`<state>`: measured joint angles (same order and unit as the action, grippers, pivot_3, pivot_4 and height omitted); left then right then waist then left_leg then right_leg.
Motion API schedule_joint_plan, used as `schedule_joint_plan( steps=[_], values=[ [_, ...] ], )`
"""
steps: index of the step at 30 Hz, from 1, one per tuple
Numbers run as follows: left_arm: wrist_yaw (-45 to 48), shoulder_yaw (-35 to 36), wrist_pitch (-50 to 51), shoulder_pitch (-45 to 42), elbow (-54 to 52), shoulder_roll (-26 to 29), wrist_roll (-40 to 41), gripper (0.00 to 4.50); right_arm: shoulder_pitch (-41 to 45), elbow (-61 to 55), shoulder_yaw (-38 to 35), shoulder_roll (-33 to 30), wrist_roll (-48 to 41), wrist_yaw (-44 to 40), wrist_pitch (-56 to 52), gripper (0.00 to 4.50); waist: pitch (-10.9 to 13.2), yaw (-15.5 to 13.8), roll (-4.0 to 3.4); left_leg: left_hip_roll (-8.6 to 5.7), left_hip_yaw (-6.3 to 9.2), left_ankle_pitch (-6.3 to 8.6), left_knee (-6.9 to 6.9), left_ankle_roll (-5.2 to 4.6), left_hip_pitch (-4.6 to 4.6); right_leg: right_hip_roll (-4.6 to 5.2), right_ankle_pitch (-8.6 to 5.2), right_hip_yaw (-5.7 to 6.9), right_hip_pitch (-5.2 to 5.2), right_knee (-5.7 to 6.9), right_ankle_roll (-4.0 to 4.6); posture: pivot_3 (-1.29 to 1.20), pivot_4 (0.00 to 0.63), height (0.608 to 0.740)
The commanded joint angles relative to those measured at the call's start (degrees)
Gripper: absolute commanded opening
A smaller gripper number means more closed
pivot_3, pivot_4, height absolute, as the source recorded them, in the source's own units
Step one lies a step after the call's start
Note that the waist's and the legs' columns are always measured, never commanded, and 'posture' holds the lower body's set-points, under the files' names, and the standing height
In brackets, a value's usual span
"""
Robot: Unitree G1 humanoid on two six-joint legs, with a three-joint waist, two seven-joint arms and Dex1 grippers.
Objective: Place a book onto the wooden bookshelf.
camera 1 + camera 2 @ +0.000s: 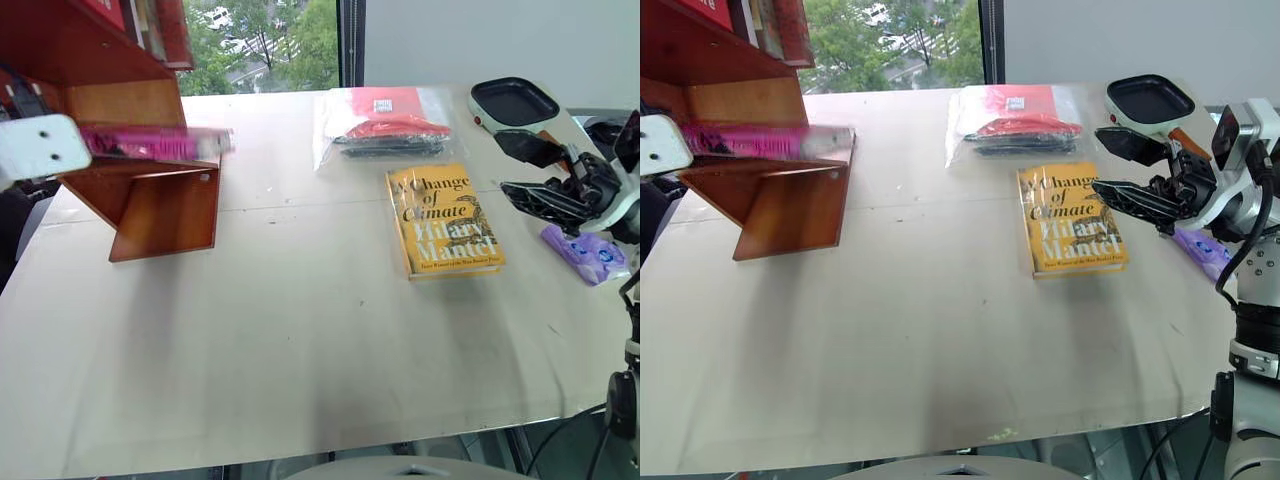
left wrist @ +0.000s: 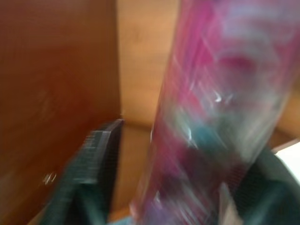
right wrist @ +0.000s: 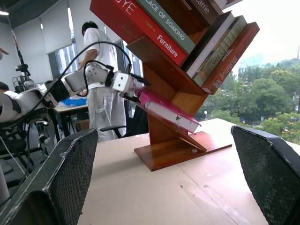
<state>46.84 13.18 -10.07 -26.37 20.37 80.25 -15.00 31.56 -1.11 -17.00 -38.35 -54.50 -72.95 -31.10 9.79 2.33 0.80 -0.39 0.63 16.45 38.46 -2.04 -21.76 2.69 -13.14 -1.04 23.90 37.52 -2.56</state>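
On the bookshelf's (image 3: 173, 117) slanted ledge lies the pink book (image 3: 168, 111), the left gripper (image 3: 136, 89) at its end with fingers spread either side, while the right gripper (image 1: 1132, 172) hangs open above the table (image 1: 300, 340)

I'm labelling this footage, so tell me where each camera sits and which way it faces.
Left and right eye views: on the head, looking forward and down over the table; the right gripper shows.
Left wrist view: on the left wrist, facing the pink book against the wooden bookshelf.
Right wrist view: on the right wrist, facing across the table towards the bookshelf and the left gripper.
Shared: book and bookshelf.
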Motion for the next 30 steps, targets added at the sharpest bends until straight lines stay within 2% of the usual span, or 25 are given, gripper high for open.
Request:
schedule_joint_plan(
  steps=[1,4,8,10,12,20,26,27,30],
  values=[
    [-0.4,1.8,2.1,1.7,1.6,1.9,0.1,4.47,0.0,-2.0,-3.3,-0.6,-1.2,0.8,1.1,4.5,0.0,0.0,0.0,0.0,-0.01,0.0,0.0,0.0,0.01,0.0,0.0,-0.01,0.0,0.0,0.0,0.0,0.15,0.735],
    [1.1,6.7,4.8,6.3,-0.9,1.9,2.0,4.47,-0.3,-2.3,-3.8,-0.6,-1.2,0.8,1.2,4.5,0.0,0.1,0.0,0.01,-0.05,0.0,0.0,0.0,0.02,0.01,0.0,-0.05,0.02,0.06,0.0,0.0,0.15,0.735],
    [11.3,23.6,16.7,19.5,-15.2,-2.5,2.9,4.47,-1.0,-2.5,-4.4,-0.8,-1.3,0.6,0.9,4.5,0.0,0.2,-0.05,0.09,-0.23,0.0,-0.05,0.0,0.02,0.04,0.0,-0.12,0.16,0.06,0.0,0.0,0.15,0.735],
    [14.8,30.4,22.0,24.1,-21.0,-4.2,1.0,4.47,-1.3,-2.4,-4.3,-0.8,-1.3,0.5,0.6,4.5,0.0,0.0,-0.02,0.08,-0.25,0.0,-0.03,0.0,-0.03,0.07,-0.01,-0.06,0.18,0.11,0.01,0.0,0.15,0.735],
    [15.6,34.2,22.4,28.6,-23.1,-4.9,-3.3,4.47,-1.2,-2.0,-3.7,-0.4,-1.1,0.3,0.6,4.5,0.0,0.0,0.24,0.13,-0.19,0.0,0.0,0.01,-0.06,0.04,-0.01,0.0,0.21,0.09,0.01,0.0,0.15,0.735],
    [12.9,45.7,24.6,34.9,-23.7,-7.3,-10.7,4.47,0.8,2.2,-1.3,-0.4,1.3,-3.0,1.6,4.5,0.0,-0.4,0.26,0.11,-0.15,0.0,0.0,0.01,-0.04,0.14,0.0,0.03,0.19,0.1,0.03,0.0,0.15,0.735],
    [11.7,47.7,24.9,35.9,-24.2,-7.9,-11.7,4.47,1.5,3.0,-1.1,0.0,1.9,-3.7,1.7,4.5,0.0,-0.5,0.26,0.1,-0.08,0.01,-0.04,0.02,-0.09,0.37,0.0,0.04,0.19,0.03,0.04,0.0,0.15,0.735],
    [11.8,48.0,25.3,35.5,-24.3,-7.6,-11.5,4.47,1.5,3.0,-1.2,0.1,1.9,-3.7,1.7,4.5,0.0,-0.5,0.26,0.1,-0.06,0.01,-0.05,0.03,-0.1,0.39,0.0,0.05,0.19,0.02,0.05,0.0,0.15,0.735],
    [16.8,48.6,32.0,29.8,-27.8,-8.7,-0.8,4.47,0.7,2.6,-1.5,-0.3,2.1,-3.9,1.6,4.5,0.0,-0.5,0.26,0.1,-0.03,0.02,-0.06,0.03,-0.13,0.44,0.0,0.06,0.2,-0.01,0.07,0.0,0.15,0.735]
  ],
)
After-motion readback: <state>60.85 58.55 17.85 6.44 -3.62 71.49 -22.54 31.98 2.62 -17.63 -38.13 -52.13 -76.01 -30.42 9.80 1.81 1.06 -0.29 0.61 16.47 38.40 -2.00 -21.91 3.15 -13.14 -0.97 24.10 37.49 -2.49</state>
